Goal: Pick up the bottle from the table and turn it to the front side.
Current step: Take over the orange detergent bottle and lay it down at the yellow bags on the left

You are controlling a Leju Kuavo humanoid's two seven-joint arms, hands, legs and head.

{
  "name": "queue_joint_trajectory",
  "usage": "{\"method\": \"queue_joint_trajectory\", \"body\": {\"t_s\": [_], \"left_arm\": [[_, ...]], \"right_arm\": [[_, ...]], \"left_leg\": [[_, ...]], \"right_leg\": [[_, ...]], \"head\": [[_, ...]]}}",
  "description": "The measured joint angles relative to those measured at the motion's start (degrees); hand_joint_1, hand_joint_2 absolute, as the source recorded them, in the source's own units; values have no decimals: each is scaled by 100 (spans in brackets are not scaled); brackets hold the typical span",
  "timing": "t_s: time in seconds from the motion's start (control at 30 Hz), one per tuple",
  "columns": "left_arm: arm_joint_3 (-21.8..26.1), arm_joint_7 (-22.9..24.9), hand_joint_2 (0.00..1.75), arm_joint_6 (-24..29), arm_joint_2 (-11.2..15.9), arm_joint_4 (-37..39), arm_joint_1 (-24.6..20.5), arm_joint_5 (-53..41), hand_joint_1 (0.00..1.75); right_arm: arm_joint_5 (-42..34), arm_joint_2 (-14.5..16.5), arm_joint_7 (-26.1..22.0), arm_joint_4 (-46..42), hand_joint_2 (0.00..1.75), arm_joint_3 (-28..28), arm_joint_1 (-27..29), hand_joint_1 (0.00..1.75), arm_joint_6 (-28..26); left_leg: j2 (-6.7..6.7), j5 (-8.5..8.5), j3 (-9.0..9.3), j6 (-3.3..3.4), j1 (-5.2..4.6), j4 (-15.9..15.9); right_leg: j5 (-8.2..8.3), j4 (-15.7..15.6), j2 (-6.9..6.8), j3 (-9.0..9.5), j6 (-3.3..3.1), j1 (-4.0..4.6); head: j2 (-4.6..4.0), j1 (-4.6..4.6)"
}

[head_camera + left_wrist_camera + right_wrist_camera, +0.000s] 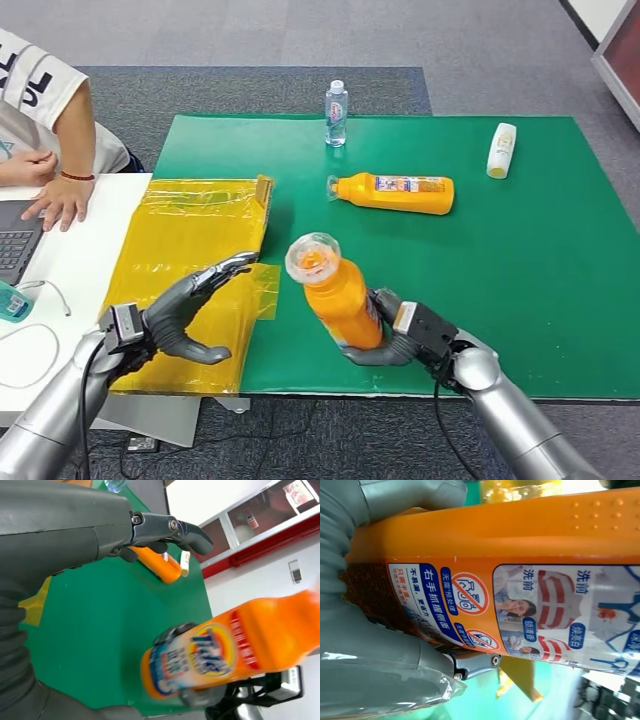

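The right hand (400, 335) was clamped around the base of the orange bottle (341, 297), fingers wrapped on its lower body, holding it clear of the green mat (528, 280) near the front edge and tilted so the cap (312, 257) leaned toward the left hand (185, 315). That hand hovered over the yellow sheet (189, 230), fingers apart and holding nothing. The lift looked done and the turn in hand – the next move would call for bringing the bottle to the open left hand for it to grasp. The bottle was smooth glossy plastic with a flattened body, a row of raised dots and a printed label; the cap was clear. A second orange bottle (396, 192) lay flat farther back – likewise slick
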Motion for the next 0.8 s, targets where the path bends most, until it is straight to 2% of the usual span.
{"method": "queue_joint_trajectory", "body": {"t_s": [0.2, 0.4, 0.8], "left_arm": [[-174, 0, 175, 95, -42, 138, -356, -14, 0], [-286, 0, 175, 144, -210, 324, -591, 35, 0], [-375, 0, 175, 98, -459, 603, -682, 137, 0]], "right_arm": [[173, 240, -1, 417, 175, 240, -71, 175, -332], [200, 469, -1, 641, 175, 328, -130, 175, -494], [207, 766, 108, 355, 175, 368, -171, 175, -653]], "left_leg": [[0, 1, -1, 0, 0, 0], [0, 1, -2, 0, -1, 0], [1, 2, -3, -1, 0, 0]], "right_leg": [[0, 0, 0, -2, 0, 0], [0, 0, 0, -2, 0, 0], [0, 1, 1, -5, -1, 0]], "head": [[0, 0], [0, 0], [0, 1]]}}
